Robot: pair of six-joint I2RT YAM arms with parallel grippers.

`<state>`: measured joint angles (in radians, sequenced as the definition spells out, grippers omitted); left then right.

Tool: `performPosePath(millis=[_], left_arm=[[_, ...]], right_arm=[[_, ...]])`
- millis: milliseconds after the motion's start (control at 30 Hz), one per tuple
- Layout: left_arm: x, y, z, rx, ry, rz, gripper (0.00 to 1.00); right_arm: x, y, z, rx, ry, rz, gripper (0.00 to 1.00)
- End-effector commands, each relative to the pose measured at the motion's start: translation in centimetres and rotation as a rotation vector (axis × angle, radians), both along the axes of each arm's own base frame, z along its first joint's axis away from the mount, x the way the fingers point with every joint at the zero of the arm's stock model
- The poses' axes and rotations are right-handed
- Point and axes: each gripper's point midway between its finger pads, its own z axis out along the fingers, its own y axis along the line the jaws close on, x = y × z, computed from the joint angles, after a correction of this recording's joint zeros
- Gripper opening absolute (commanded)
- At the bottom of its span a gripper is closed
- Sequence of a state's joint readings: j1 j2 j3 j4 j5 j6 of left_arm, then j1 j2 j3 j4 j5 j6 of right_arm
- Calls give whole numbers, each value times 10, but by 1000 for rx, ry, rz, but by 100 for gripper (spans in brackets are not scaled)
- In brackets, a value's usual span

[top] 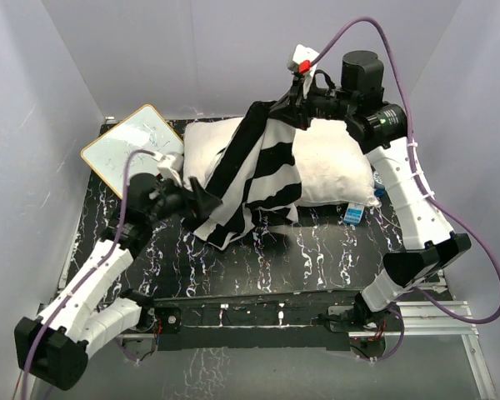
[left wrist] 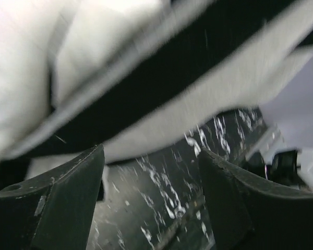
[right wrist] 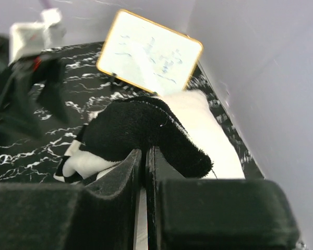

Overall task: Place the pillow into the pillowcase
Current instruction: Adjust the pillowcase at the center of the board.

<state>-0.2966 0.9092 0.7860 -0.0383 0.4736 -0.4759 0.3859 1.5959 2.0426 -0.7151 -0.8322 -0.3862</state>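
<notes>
With my right gripper (right wrist: 144, 152) clamped on the pillowcase (top: 265, 167), lifted above the pillow (top: 337, 167), my left gripper (left wrist: 151, 172), jaws apart just beneath the drooping edge, should pinch one layer to spread the mouth.

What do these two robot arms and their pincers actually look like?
Both the left arm and right arm have white shells with black joints. A purple cable loops along each. The left gripper and right gripper are chunky and matte black; a red tab sits by the right wrist.
</notes>
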Motion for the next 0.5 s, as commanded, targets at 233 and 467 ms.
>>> performPosePath(millis=[233, 467], left_arm=[[5, -59, -101, 333, -13, 101, 79], [58, -61, -129, 435, 40, 303, 63]], right_arm=[[32, -47, 15, 115, 26, -157, 8], [31, -61, 9, 116, 31, -178, 8]])
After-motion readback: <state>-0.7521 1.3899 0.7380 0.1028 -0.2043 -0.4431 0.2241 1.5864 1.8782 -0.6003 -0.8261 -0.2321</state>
